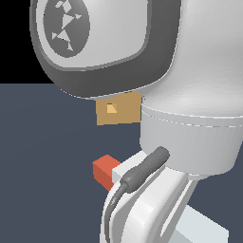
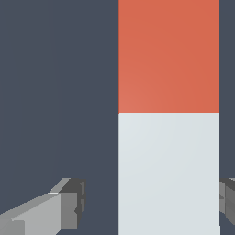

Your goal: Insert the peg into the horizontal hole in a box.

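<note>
On the dark desk, under the wrist camera, lies the peg — its red-orange end toward the tan box. The end effector has its fingers spread, one finger well clear of the peg, the other close beside it; nothing is gripped yet. This looks like the pre-grasp step. Next: descend, centre, close on the pale part — then line up with the hole.

place: simulated test scene | cues: flat dark-blue floor, black void, untextured blocks
</note>
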Tool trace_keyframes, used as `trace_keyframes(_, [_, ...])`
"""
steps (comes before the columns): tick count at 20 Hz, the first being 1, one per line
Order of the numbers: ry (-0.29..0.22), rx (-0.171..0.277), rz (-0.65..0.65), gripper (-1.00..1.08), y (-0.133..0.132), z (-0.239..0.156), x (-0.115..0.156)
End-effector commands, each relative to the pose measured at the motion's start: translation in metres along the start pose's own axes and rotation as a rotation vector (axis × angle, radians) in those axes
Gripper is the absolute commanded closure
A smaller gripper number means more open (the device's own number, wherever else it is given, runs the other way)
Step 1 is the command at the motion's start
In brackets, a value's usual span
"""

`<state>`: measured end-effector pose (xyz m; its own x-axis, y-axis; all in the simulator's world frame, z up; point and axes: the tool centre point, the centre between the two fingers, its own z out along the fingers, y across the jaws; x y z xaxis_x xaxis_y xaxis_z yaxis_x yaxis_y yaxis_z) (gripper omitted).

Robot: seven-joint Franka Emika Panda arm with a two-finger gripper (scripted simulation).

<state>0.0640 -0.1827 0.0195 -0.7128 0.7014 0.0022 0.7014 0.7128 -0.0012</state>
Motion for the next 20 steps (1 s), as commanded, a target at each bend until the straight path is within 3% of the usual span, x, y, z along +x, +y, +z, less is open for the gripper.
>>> trace_keyframes(1, [-0.002, -0.001, 0.001, -0.92, 0.0005, -0.0003, -0.0016])
trace_keyframes(2, [-0.002, -0.001, 0.001, -0.92, 0.0006, -0.0006, -0.0017])
trace_keyframes(3, [-0.002, -0.001, 0.001, 1.08, 0.0006, -0.0006, -0.0017])
trace_keyframes(20, [-0.001, -0.001, 0.015, 1.08, 0.002, -0.0016, 0.006])
